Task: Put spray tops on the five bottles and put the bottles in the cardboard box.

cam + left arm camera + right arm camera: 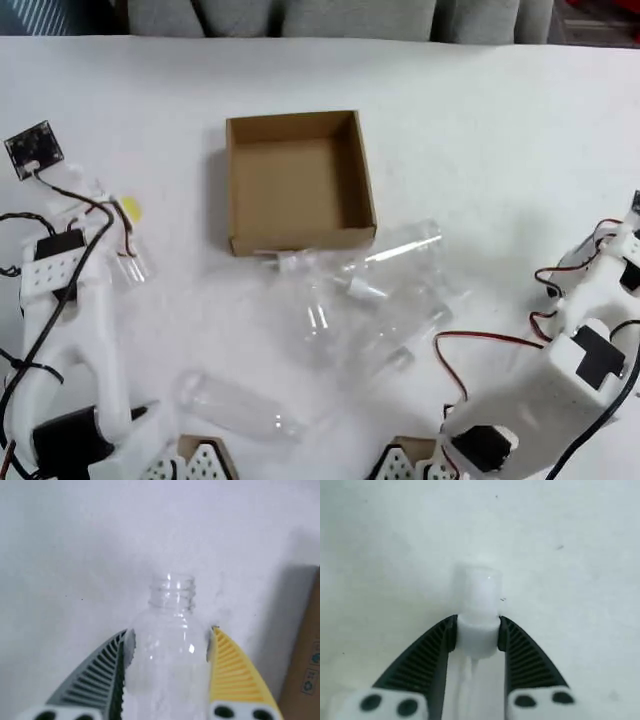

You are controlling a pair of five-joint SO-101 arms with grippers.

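The left gripper (170,639) is closed on a clear bottle (172,592). Its grey finger and yellow finger press against opposite sides of the bottle's shoulder. The bottle's threaded neck is open and points away from the gripper. In the high view this bottle (131,262) is at the left of the white table (480,120), left of the cardboard box and apart from it.

The right gripper (477,626) is clamped on a white spray top (479,591). Both black fingers grip its collar, and the cap end projects beyond the fingertips over the table surface. The right arm (560,390) stands at the near right of the table.

The cardboard box (300,240) sits open-topped at mid-table. A heap of clear bottles (385,315) lies just beside its near wall, extending right, with at least one white spray top (365,290) among them. The number of bottles in the heap cannot be told. A single bottle (240,405) lies on its side nearer the arms, apart from the heap.
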